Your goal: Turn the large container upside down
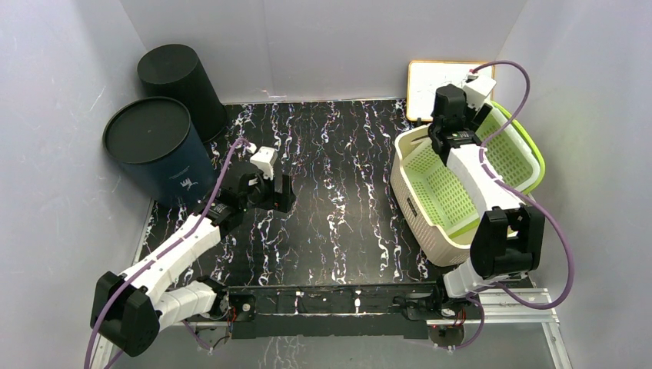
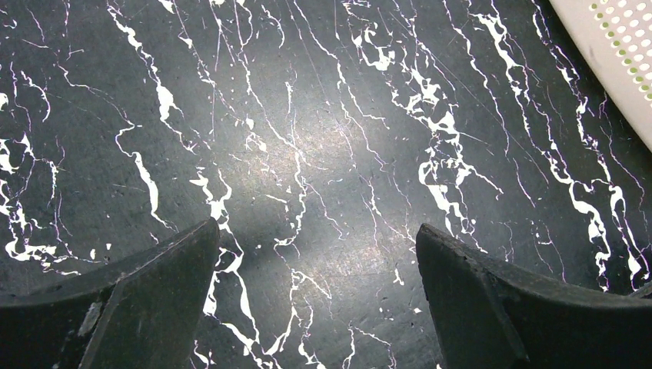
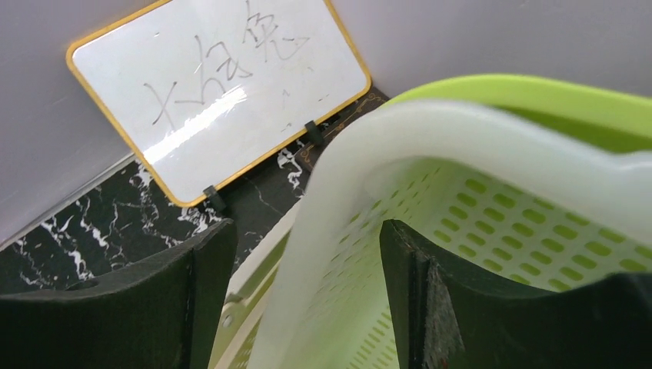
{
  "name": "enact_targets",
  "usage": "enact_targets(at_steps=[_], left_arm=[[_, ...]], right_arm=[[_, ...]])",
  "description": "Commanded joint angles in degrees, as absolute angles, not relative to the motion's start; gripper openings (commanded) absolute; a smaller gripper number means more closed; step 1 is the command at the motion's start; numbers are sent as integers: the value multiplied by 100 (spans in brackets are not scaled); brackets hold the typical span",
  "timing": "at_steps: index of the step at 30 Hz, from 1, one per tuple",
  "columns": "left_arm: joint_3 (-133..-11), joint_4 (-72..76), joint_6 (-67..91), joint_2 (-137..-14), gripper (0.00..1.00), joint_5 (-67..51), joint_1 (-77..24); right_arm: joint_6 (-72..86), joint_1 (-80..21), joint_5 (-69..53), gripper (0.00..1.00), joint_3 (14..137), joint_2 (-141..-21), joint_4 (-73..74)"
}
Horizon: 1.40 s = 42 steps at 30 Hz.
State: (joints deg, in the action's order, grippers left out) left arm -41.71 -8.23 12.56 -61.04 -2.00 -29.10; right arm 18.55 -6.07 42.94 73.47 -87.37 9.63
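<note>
Presently, right gripper point(image 3: 304, 231) straddles the far rim of the white basket point(image 1: 427, 231) on the right of the table point(image 1: 330, 192), jaws parted, seemingly to grasp and tip it; left gripper point(image 2: 317, 231) hovers parted

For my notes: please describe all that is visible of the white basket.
The white basket, seemingly plastic, has perforated walls and a side slot. It sits open side up at the right of the table, a green basket nested inside it. Its far rim lies between the open fingers of the right gripper.
</note>
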Motion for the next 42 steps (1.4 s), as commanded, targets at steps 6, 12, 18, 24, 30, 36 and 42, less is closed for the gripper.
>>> enact_targets(at_steps=[6,12,18,24,30,36,42], left_arm=[[-4131,-811,1217,-5981,98,-214,-2934],[-4175,-805,1231,-6047,98,-187,-2937],[-4186,-792,1256,-6024,98,-168,-2930],[-4140,-704,1343,-6014,98,-199,-2938],[-4139,-757,1380,-5890,98,-156,-2937],[-4304,-929,1315,-5831,98,-68,-2938],[-4376,-971,1301,-5791,98,8,-2943]], right_arm=[[1605,-159,4210,48,7391,-8863,319],[1745,-149,3992,0,7452,-8546,327],[1929,-150,3647,0,7668,-7946,531],[2191,-158,3004,0,7608,-7340,775],[2461,-213,2005,0,7674,-6946,1060],[2487,-492,725,0,8286,-6946,1313],[2237,-1638,431,0,8817,-7267,1515]])
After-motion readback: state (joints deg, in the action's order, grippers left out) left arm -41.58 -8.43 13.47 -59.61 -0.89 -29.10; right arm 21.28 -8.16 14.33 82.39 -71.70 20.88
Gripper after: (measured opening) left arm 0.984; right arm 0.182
